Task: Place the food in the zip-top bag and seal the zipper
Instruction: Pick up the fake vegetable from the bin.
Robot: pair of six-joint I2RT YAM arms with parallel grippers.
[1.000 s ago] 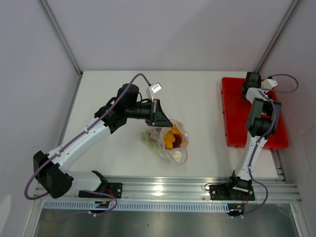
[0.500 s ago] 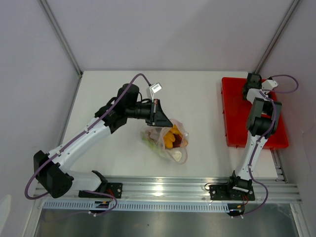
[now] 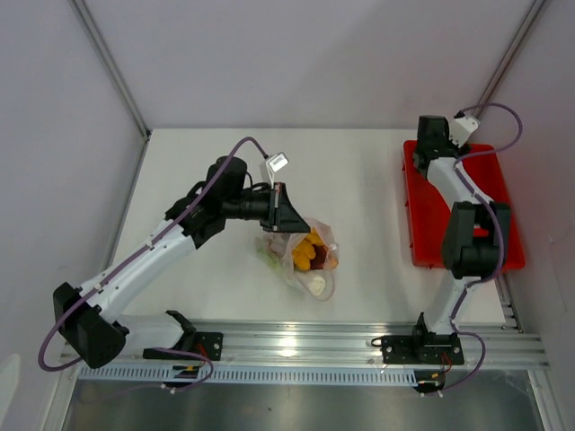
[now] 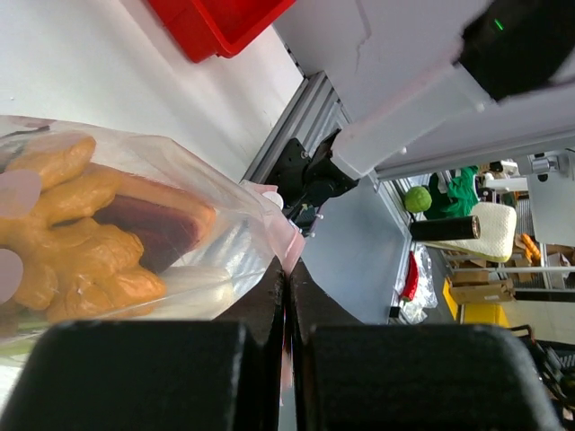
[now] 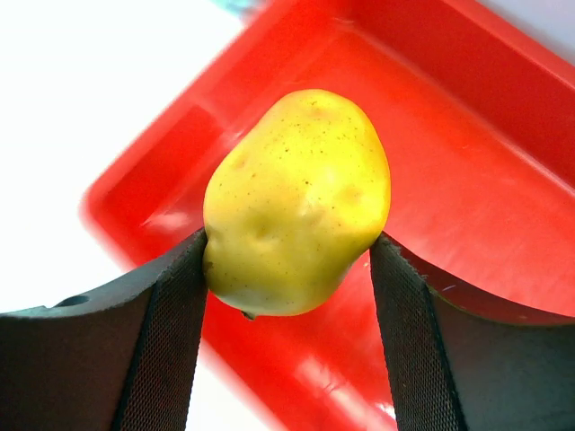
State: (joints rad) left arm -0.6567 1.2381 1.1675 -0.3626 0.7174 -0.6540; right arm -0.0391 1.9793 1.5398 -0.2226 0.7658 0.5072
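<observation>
While the left gripper [image 4: 287,269] pinches the rim of the zip-top bag [image 3: 310,256] at mid-table, toy food already inside, the right gripper [image 5: 287,247] clamps the yellow lemon [image 5: 301,197] above the red tray [image 5: 503,180]. Loading appears under way; next, the lemon must cross to the bag's mouth, which looks open, before any sealing.

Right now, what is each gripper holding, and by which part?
Right gripper holds the yellow lemon across its sides, over the red tray. Left gripper is shut on the zip-top bag, pinching its edge at the pinkish zipper.
</observation>
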